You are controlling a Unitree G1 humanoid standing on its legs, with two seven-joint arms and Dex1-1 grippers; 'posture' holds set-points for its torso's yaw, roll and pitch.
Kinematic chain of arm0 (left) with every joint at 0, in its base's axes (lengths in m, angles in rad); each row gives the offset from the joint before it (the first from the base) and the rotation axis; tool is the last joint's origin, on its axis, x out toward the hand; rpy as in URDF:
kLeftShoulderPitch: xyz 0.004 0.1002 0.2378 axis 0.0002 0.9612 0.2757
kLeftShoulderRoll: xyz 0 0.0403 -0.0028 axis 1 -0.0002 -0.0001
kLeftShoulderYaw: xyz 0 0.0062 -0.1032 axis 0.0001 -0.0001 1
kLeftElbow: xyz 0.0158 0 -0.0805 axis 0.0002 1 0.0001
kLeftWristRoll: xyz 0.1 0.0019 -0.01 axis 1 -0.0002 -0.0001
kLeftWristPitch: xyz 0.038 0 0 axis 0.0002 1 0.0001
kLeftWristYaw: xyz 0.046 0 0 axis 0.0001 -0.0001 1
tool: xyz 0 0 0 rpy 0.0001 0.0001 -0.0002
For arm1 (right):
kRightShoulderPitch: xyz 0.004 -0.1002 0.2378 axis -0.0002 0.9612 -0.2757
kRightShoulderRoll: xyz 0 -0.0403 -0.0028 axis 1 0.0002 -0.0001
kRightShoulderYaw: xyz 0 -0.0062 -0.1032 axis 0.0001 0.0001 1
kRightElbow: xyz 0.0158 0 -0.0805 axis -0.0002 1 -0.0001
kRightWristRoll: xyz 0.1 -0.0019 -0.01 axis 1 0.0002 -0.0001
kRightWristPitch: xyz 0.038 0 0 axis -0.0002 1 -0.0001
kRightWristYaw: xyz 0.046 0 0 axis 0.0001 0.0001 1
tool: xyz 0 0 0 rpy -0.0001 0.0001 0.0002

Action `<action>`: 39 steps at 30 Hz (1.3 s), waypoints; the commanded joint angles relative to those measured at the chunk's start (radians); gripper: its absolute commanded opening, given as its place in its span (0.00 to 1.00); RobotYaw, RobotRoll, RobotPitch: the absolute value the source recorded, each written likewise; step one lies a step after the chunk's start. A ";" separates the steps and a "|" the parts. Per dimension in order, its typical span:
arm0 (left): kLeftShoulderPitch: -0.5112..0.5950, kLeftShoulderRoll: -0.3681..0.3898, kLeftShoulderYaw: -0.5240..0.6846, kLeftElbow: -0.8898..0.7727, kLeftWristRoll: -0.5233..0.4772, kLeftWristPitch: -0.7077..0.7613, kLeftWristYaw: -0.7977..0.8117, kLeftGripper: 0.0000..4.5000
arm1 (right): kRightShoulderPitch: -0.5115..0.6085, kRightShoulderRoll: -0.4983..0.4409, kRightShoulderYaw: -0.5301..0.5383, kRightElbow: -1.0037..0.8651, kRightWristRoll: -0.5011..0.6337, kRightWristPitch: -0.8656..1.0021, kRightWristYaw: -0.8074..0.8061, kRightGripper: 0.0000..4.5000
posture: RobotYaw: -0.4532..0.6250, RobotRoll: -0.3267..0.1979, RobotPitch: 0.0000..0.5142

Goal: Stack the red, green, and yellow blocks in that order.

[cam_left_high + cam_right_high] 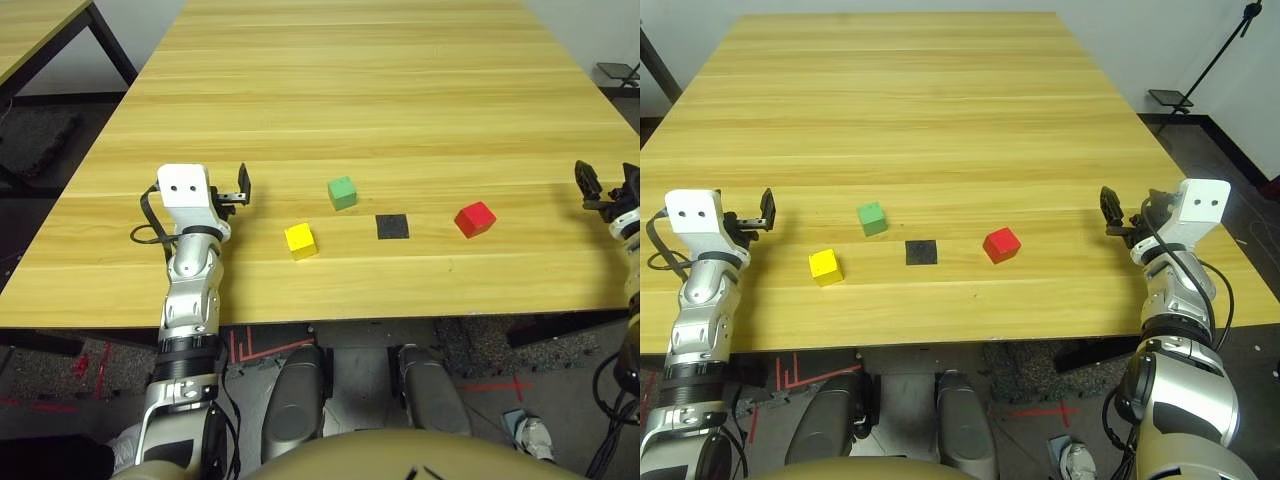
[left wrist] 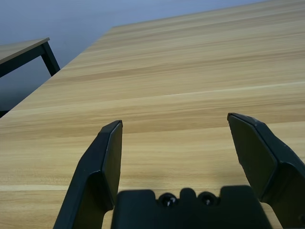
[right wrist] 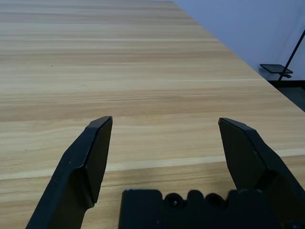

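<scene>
Red cube (image 1: 1002, 245) sat at three o'clock from a black square patch (image 1: 921, 252), the green cube (image 1: 872, 219) at ten and the yellow cube (image 1: 825, 267) at nine, all unstacked. The job appeared to be at its opening step, likely calling for the right gripper (image 3: 166, 119) to fetch red as the base. Both it and the left gripper (image 2: 175, 118) stood wide apart and empty, forearms stretched toward twelve o'clock, flanking the cubes.

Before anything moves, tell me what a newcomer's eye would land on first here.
Probably the three small blocks, vivid on the pale wooden table: the red block to the right of a flat black square, the green block and yellow block to its left. Next, the two silver arms, one at each side, their pincers open and empty.
</scene>
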 commanded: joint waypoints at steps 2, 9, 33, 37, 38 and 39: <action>0.008 -0.006 0.005 0.043 -0.002 -0.016 0.005 1.00 | 0.015 0.003 -0.006 0.014 0.004 -0.008 0.001 1.00 | 0.48 0.39 0.21; -0.033 0.065 -0.010 -0.104 -0.121 0.105 -0.157 1.00 | 0.049 -0.015 0.068 -0.274 0.025 0.243 0.134 1.00 | 0.48 0.38 0.22; -0.156 0.387 -0.265 -0.329 -0.381 0.450 -0.835 1.00 | 0.350 -0.017 0.369 -1.432 0.180 1.291 -0.075 1.00 | 0.55 0.33 0.18; -0.143 0.372 -0.264 -0.348 -0.382 0.457 -0.817 1.00 | 0.330 -0.017 0.401 -1.400 0.149 1.265 -0.056 1.00 | 0.56 0.33 0.18; -0.139 0.370 -0.263 -0.354 -0.383 0.459 -0.814 1.00 | 0.328 -0.019 0.405 -1.395 0.143 1.253 -0.047 1.00 | 0.56 0.33 0.18; -0.136 0.367 -0.262 -0.359 -0.384 0.461 -0.809 1.00 | 0.325 -0.020 0.408 -1.388 0.135 1.244 -0.042 1.00 | 0.56 0.33 0.18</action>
